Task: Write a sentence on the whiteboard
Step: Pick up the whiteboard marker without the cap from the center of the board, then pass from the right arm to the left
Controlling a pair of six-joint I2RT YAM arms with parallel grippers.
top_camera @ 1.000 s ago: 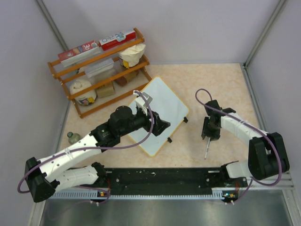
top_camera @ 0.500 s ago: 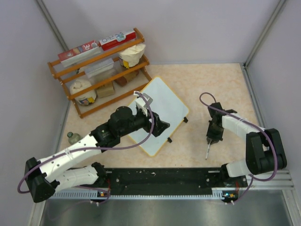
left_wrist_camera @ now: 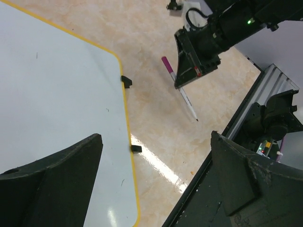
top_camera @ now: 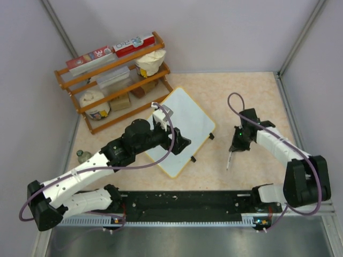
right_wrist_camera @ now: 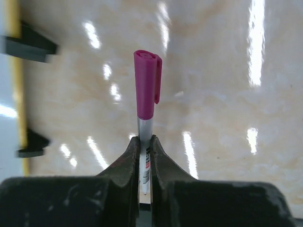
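The whiteboard (top_camera: 190,115) lies flat mid-table, white with a yellow rim (left_wrist_camera: 124,99) and two black clips on its right edge (left_wrist_camera: 126,81). My left gripper (top_camera: 182,142) hangs over its near part, open and empty (left_wrist_camera: 155,137). To the board's right, my right gripper (top_camera: 236,144) is shut on a marker (top_camera: 229,159) with a grey-white barrel and a magenta cap (right_wrist_camera: 146,85). The cap sticks out past the fingertips (right_wrist_camera: 145,142). In the left wrist view the marker (left_wrist_camera: 184,97) slants down from the right gripper (left_wrist_camera: 191,61) to a thin dark tip. The board's edge (right_wrist_camera: 8,94) shows at the left.
A wooden rack (top_camera: 115,80) with boxes, bags and a jar stands at the back left. A small bottle (top_camera: 81,156) sits by the left wall. The black base rail (top_camera: 182,201) runs along the near edge. Walls close in on both sides.
My right gripper has shut on the marker and shifted a little up and left with it. The left arm has hardly moved.
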